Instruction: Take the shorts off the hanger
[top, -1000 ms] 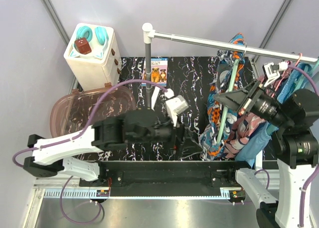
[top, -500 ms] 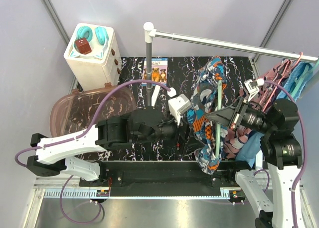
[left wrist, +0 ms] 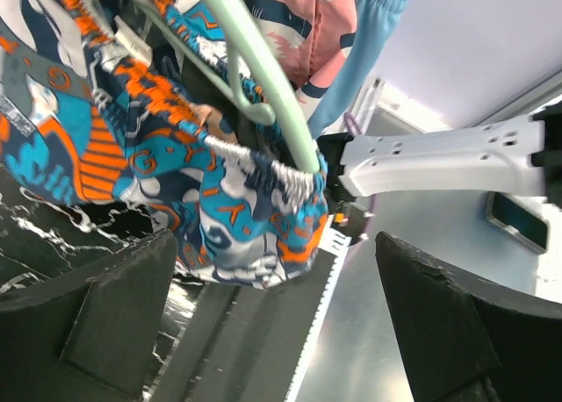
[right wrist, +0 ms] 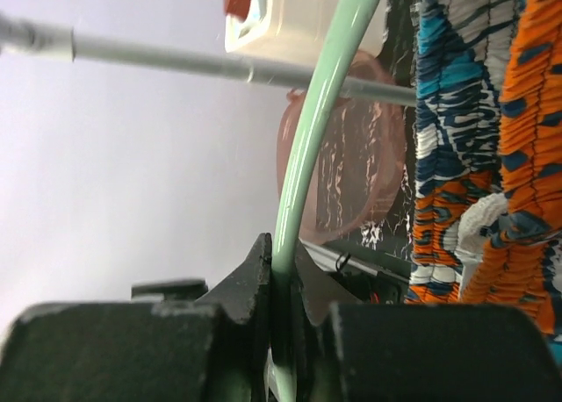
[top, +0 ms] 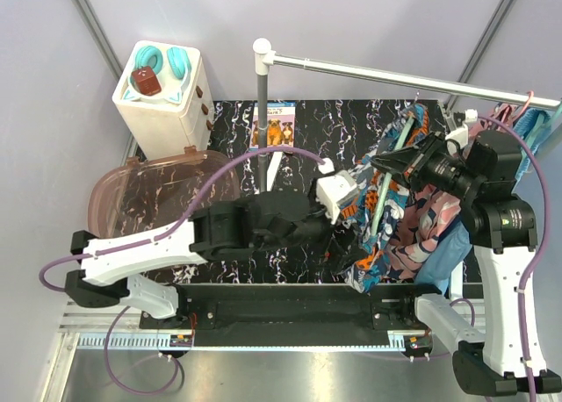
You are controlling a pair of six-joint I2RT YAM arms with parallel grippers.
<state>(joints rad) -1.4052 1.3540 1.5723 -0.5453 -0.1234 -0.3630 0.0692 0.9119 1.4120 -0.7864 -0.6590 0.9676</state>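
While the right tool (right wrist: pixel 283 275) clamps the hanger (right wrist: pixel 323 112), the left tool (left wrist: pixel 274 244) gapes wide.

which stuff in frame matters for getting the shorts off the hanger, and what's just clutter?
Job: patterned shorts, on the mint hanger; right tool, shut on the hanger; left tool, open by the patterned shorts.
Clutter: white drawer unit; pink tub; bear card; pink and light blue clothes.

Orange-blue patterned shorts (left wrist: pixel 198 187) on mint hanger (left wrist: pixel 263 77)
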